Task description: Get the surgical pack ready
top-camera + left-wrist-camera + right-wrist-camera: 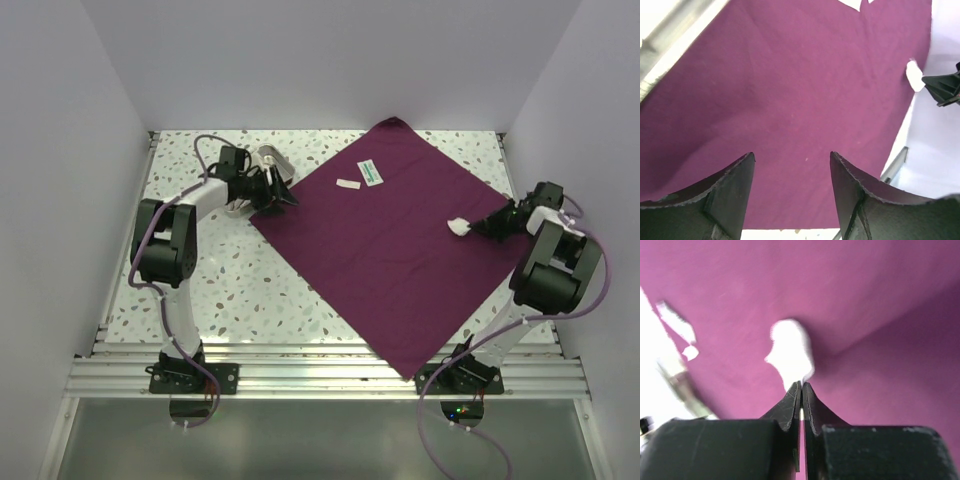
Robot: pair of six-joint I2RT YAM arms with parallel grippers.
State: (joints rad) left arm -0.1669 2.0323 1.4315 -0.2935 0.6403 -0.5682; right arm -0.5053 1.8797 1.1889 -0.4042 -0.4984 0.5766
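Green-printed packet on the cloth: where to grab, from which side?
Across its short width, from straight above: the green-printed packet lies flat on the purple cloth, long and narrow. Probably the left gripper, open; the right gripper is shut on the gauze.

The left gripper (283, 198) masks part of the steel tray (272, 160) on the desk (230, 290) in the top view, and the tray's contents cannot be made out. Print on the green-and-white packet (372, 171) is too small to read. From the right wrist, the white gauze pad (790, 352) is a blur. The left wrist view crops the purple cloth (790, 100) and an unidentifiable white shape (851, 4) at its top edge
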